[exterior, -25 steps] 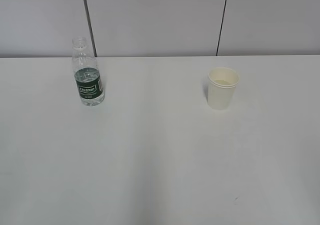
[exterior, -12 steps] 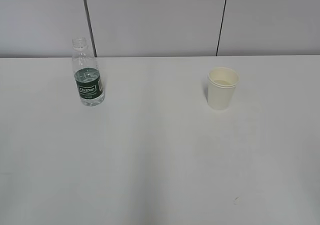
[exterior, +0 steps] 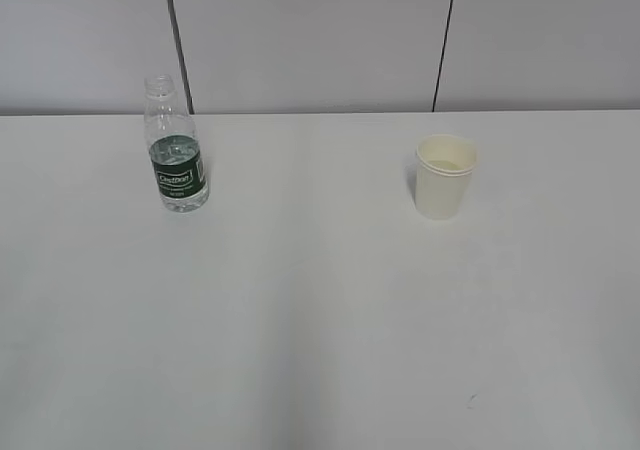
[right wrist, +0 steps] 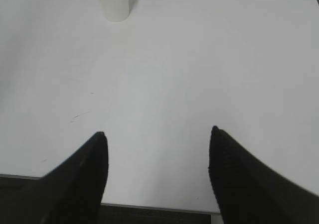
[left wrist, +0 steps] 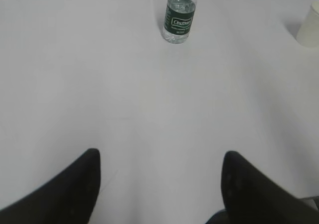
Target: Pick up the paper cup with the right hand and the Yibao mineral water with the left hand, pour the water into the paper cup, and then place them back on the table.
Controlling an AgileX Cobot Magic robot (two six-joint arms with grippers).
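Observation:
The Yibao mineral water, a clear uncapped bottle with a dark green label, stands upright at the back left of the white table. It also shows in the left wrist view, far ahead of my open, empty left gripper. The cream paper cup stands upright at the back right. In the right wrist view the cup is far ahead and to the left of my open, empty right gripper. Neither arm shows in the exterior view.
A grey panelled wall with two dark vertical seams runs behind the table. The table's near edge lies just under my right gripper. The cup's side also shows at the right edge of the left wrist view.

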